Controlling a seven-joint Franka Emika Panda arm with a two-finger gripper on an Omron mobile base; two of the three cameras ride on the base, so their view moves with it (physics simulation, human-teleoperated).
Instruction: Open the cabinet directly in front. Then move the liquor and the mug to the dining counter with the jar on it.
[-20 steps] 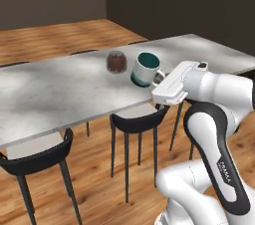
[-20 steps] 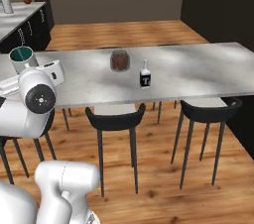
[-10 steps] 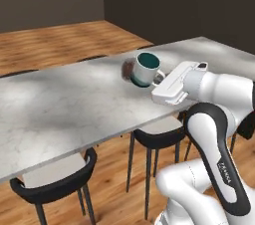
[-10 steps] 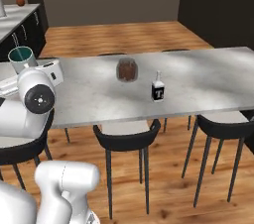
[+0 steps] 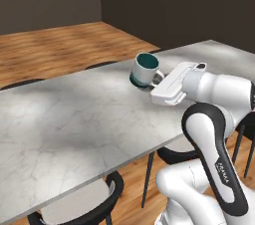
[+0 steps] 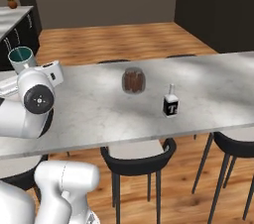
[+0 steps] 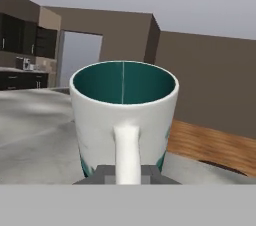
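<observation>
Already the liquor (image 6: 170, 104) stands by the jar (image 6: 133, 80) on the dining counter (image 5: 69, 119), and I hold the mug (image 5: 145, 69) above it, gripper (image 5: 158, 76) clamped on its handle, unplaced.

You see mug (image 5: 146, 70), teal inside, whitish outside, upright above near-left part of dining counter (image 5: 74, 119), handle pinched. Jar (image 6: 133, 80), brown contents, stands mid-slab. Liquor (image 6: 170, 101), pale neck, dark label, upright just right of jar, nearer you.
</observation>
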